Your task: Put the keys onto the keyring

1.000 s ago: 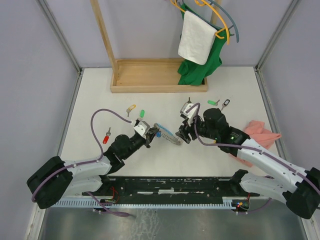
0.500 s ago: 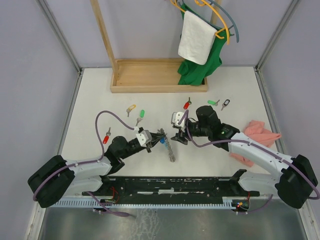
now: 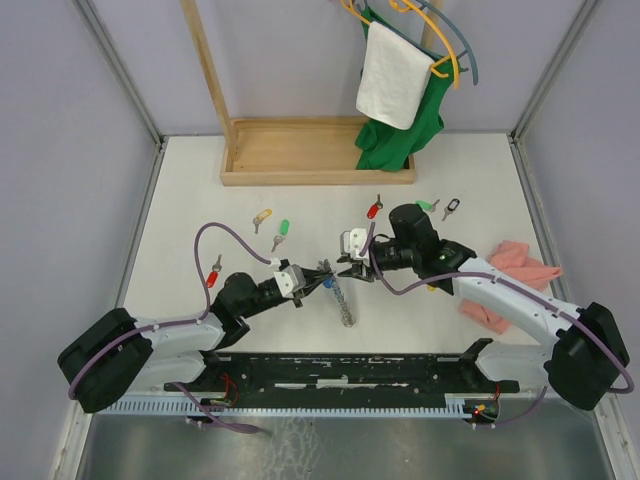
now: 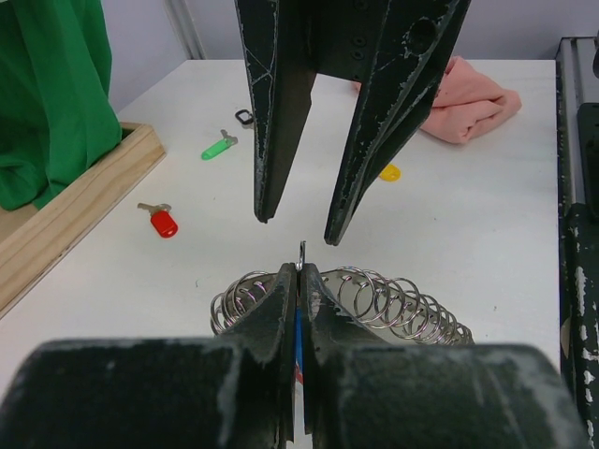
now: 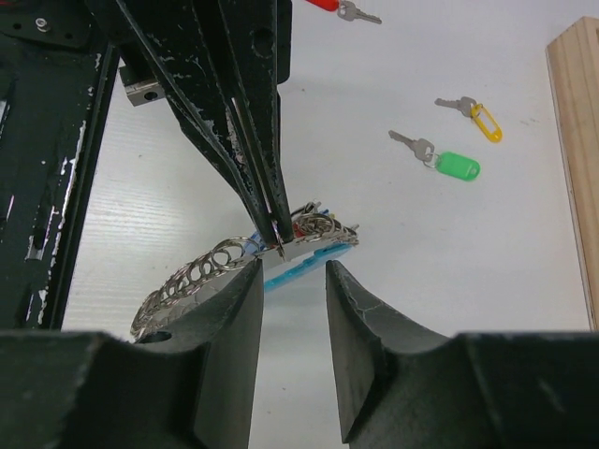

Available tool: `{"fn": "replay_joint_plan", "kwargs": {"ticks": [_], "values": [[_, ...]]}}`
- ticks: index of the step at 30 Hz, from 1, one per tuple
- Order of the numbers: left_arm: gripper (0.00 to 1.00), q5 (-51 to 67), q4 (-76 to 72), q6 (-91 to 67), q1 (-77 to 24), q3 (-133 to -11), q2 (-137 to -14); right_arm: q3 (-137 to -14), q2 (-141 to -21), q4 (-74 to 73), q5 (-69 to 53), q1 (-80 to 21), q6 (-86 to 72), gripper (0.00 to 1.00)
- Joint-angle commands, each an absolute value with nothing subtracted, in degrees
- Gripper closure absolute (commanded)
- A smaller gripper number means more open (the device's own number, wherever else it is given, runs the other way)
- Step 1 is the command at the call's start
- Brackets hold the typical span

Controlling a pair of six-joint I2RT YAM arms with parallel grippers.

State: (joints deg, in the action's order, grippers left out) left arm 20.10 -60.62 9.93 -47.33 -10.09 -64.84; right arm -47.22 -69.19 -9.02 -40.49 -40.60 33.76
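The keyring (image 3: pixel 343 298) is held up over mid-table, a grey wire coil (image 4: pixel 393 301) with a light-blue piece (image 5: pixel 309 262) and a small bunch of tagged keys at one end. My left gripper (image 3: pixel 305 283) is shut on that blue end, with a small metal loop (image 4: pixel 301 253) sticking up between its tips (image 4: pixel 301 273). My right gripper (image 3: pixel 347 266) faces it from the right, open, its fingertips (image 5: pixel 245 273) a short way from the blue piece and nothing between them. Loose keys lie around: red (image 3: pixel 375 209), green (image 3: pixel 427 205), black (image 3: pixel 451 208), yellow (image 3: pixel 262 217), green (image 3: pixel 282 229) and red (image 3: pixel 212 275).
A wooden rack base (image 3: pixel 315 152) stands at the back, with green and white cloths (image 3: pixel 395 85) hanging over its right end. A pink cloth (image 3: pixel 520 272) lies at the right, beside the right arm. A yellow tag (image 4: pixel 389 172) lies under the right arm.
My right gripper has moved left up to the keyring and narrowed its jaws. The coil has swung from lying sideways to pointing toward the near edge. The left gripper stays shut.
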Motion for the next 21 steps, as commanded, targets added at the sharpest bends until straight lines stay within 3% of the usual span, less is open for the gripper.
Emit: {"fn": "replay_joint_plan", "kwargs": {"ticks": [1,12,17,21], "values": [[0.97,22.0,-67.4,12.68,-47.2,-10.68,-63.6,-50.6,-70.39,-8.84,-44.72,-40.35,35.26,0.61],[0.97,23.72,-67.06,12.32,-47.2,-11.42,-63.85,-51.64,-72.69,-10.2,-46.5,-40.41,35.51,0.73],[0.97,24.2,-66.88,12.43,-47.19,-11.47,-63.77,-52.55,-73.53,-11.27,-47.59,-40.37,35.8,0.84],[0.97,24.24,-64.26,13.41,-47.2,-11.97,-63.44,-54.2,-73.42,-14.32,-47.15,-40.35,36.87,0.98]]}}
